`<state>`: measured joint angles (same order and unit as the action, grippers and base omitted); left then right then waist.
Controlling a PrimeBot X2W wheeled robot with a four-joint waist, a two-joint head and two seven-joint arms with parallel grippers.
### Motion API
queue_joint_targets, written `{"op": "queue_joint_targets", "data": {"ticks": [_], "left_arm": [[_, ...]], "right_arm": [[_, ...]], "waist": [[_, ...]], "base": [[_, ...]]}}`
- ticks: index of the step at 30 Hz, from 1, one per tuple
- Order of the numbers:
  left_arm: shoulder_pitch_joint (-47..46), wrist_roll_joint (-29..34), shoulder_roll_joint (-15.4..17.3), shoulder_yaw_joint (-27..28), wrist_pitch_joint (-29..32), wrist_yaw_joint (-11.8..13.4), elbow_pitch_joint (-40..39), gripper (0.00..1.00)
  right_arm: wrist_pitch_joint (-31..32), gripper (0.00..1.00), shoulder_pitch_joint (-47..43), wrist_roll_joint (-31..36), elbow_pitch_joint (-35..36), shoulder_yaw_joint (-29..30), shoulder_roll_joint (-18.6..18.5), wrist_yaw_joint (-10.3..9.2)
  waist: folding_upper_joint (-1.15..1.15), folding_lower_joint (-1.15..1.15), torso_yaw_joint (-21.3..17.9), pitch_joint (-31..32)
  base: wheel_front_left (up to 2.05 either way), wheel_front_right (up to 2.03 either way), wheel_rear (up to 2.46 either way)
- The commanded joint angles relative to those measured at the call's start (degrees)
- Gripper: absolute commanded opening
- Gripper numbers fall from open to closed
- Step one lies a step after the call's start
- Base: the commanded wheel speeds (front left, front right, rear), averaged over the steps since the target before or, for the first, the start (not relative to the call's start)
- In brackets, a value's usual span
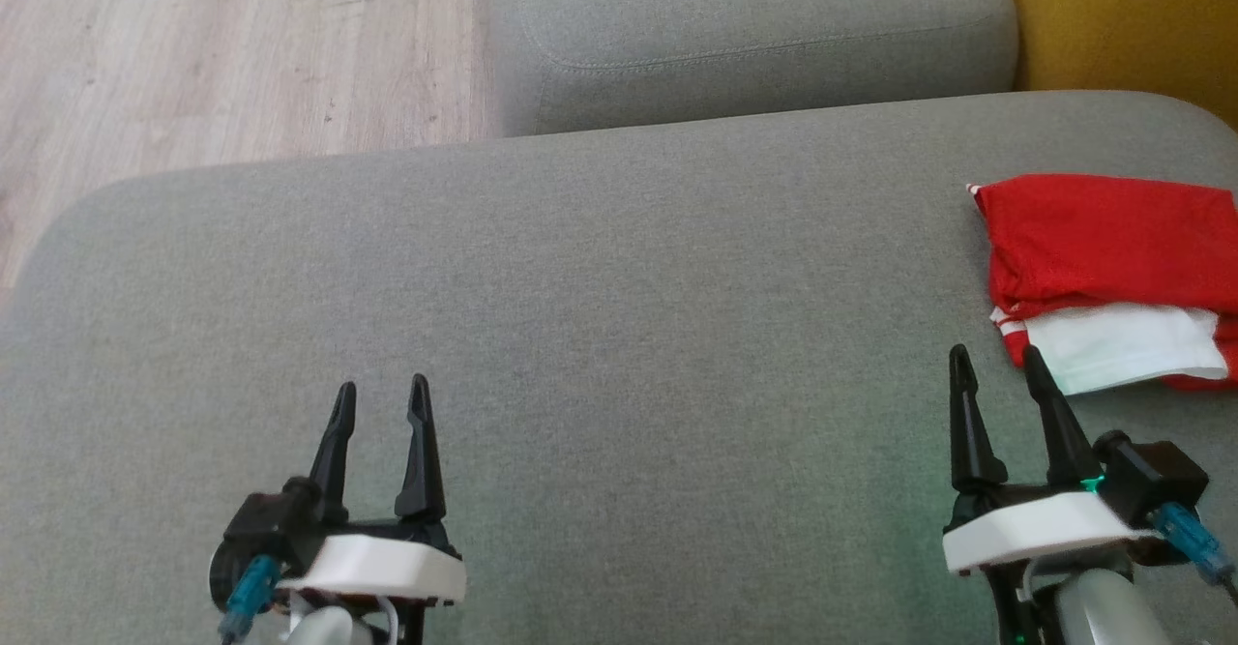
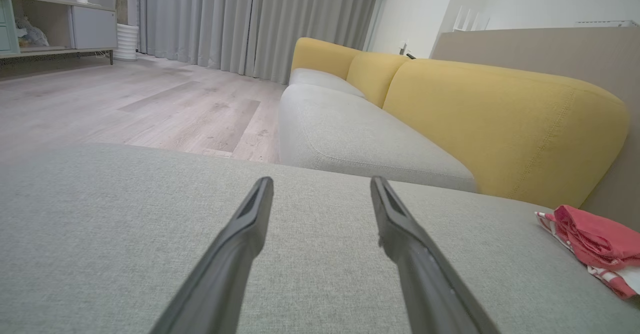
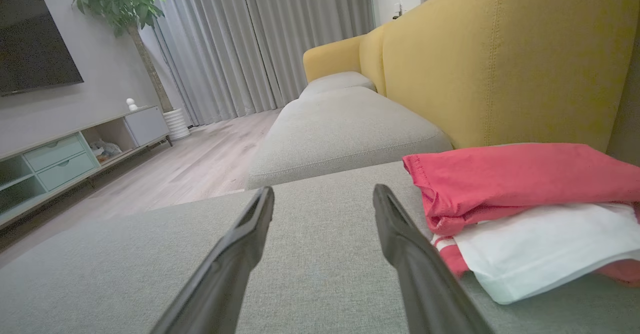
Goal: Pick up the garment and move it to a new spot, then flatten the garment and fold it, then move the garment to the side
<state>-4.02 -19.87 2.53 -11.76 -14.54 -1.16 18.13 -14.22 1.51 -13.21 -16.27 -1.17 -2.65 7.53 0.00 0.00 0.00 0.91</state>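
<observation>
The garment (image 1: 1112, 249) is a red and white piece, folded into a small stack at the right edge of the grey sofa seat (image 1: 600, 297). It also lies at the right in the right wrist view, garment (image 3: 520, 194), and at the far right in the left wrist view, garment (image 2: 595, 239). My right gripper (image 1: 996, 365) is open just left of and in front of the garment, its right fingertip close to the white layer, nothing between its fingers. My left gripper (image 1: 382, 394) is open over bare seat at the lower left, far from the garment.
A second grey seat cushion (image 1: 754, 36) lies beyond the near one. The yellow backrest (image 1: 1132, 16) rises at the right. Wooden floor (image 1: 213, 55) drops off past the seat's left and far edges. A low TV cabinet (image 3: 75, 148) stands across the room.
</observation>
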Motion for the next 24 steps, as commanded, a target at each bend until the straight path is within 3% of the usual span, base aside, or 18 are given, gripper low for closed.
{"op": "queue_joint_targets", "data": {"ticks": [1,15,24], "left_arm": [[-1.39,-0.64,0.34,1.78,-0.46,0.13,-1.77,1.00],[-1.12,-2.04,0.34,2.21,-0.46,-1.43,-2.23,1.00],[-0.78,-4.54,0.34,3.05,-0.46,-1.09,-2.99,1.00]], "right_arm": [[-0.77,1.00,1.13,-0.24,2.07,-1.51,-0.23,-0.04],[-0.77,1.00,1.70,-0.56,1.33,-1.63,-0.23,-0.04],[-0.77,1.00,1.26,-0.69,1.29,-1.90,-0.23,-0.04]], "waist": [[0.00,0.00,-0.01,-0.05],[0.00,0.00,-0.32,-0.06],[0.00,0.00,-0.38,-0.06]], "base": [[0.00,0.00,0.00],[0.00,0.00,0.00],[0.00,0.00,0.00]]}}
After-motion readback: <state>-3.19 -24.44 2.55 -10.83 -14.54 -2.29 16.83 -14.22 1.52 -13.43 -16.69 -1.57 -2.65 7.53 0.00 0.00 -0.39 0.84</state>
